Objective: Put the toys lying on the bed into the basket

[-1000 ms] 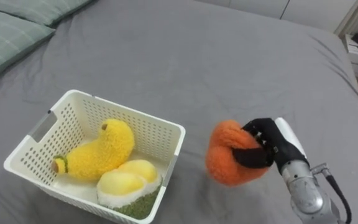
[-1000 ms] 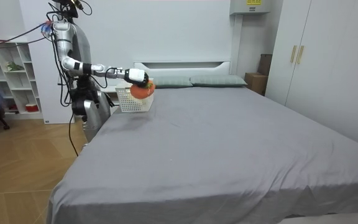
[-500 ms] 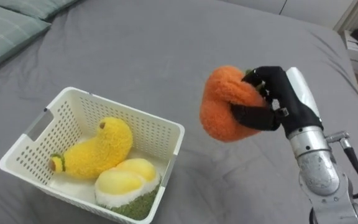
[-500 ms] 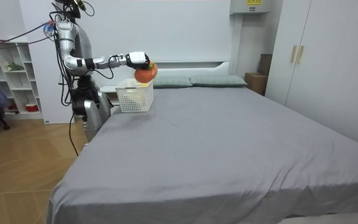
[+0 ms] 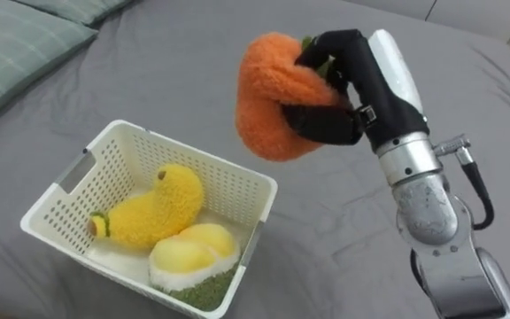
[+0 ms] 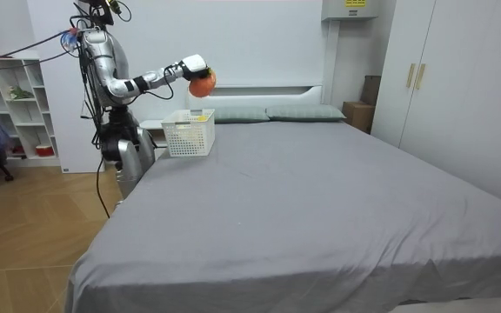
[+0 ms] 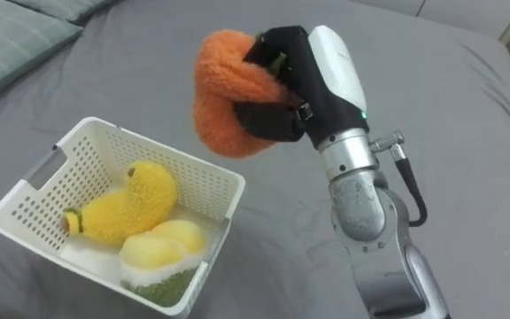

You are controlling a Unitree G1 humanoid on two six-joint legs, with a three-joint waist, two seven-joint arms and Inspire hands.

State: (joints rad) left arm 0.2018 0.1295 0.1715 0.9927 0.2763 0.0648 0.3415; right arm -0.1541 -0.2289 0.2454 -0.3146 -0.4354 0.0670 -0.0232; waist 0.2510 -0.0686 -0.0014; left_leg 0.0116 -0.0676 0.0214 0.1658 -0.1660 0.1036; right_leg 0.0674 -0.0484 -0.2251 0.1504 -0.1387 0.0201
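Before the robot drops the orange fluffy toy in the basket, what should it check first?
1. Right hand curled round the orange toy: ok.
2. Toy lifted clear of the bed: ok, the room view shows it up in the air.
3. Toy straight above the white basket: cannot tell; it looks near the basket's right edge.
4. Basket upright on the bed: ok.
5. Room left inside: probably ok; the yellow toy and the yellow-and-green toy leave the far left part free.
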